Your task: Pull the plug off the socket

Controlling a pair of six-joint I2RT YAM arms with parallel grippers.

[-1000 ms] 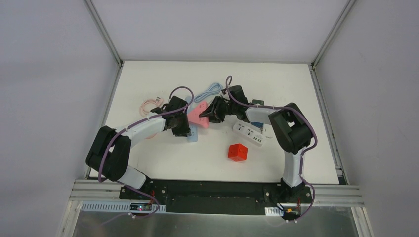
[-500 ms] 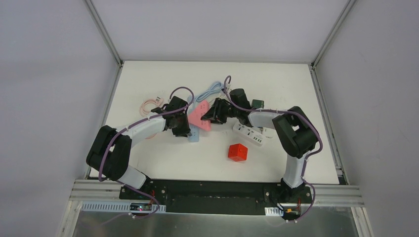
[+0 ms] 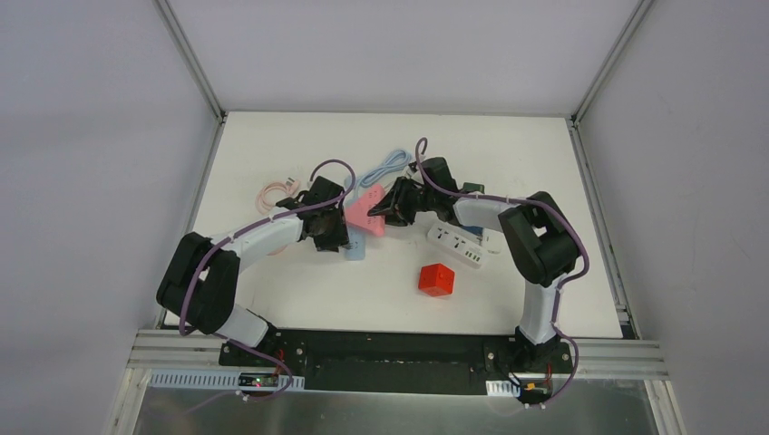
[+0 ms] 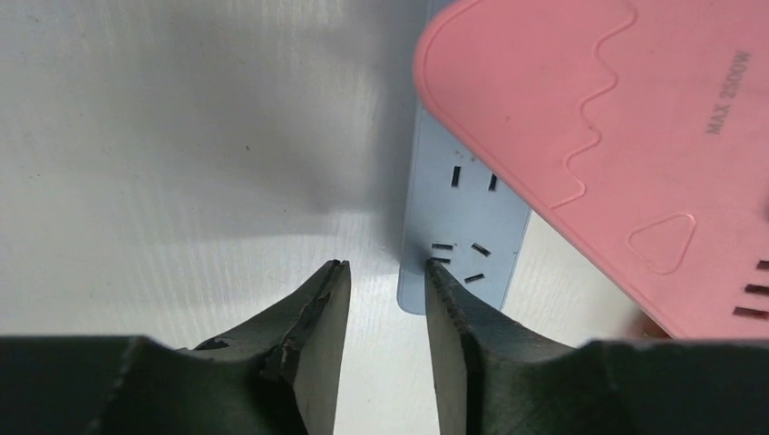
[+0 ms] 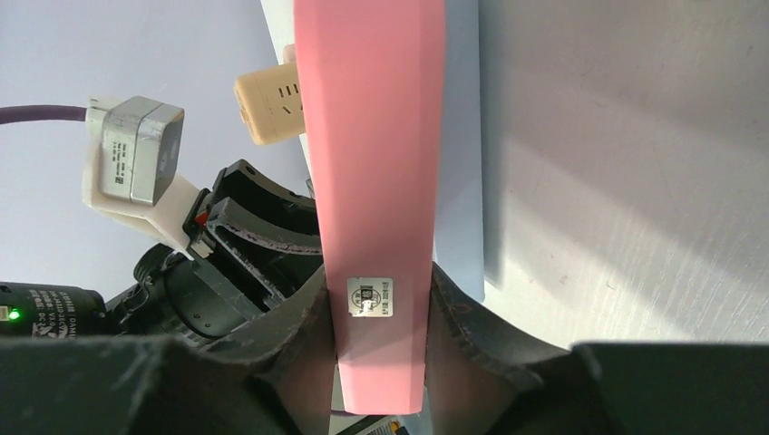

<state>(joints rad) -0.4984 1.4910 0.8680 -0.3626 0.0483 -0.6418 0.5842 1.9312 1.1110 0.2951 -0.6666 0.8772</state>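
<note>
From above, we see the pink power strip (image 3: 366, 214) slanting across mid-table between the left gripper (image 3: 335, 237) and the right gripper (image 3: 388, 207); we cannot make out its plug. At the left wrist, the jaws stand slightly parted and empty, beside a blue power strip (image 4: 462, 227). At the right wrist, the jaws pinch the pink power strip's end, its length running away from us; a separate beige power strip shows behind it.

Pink socket strip (image 5: 372, 136) is tipped on edge, running 12 to 6 o'clock; a beige socket strip lies beyond it toward 9 o'clock.
</note>
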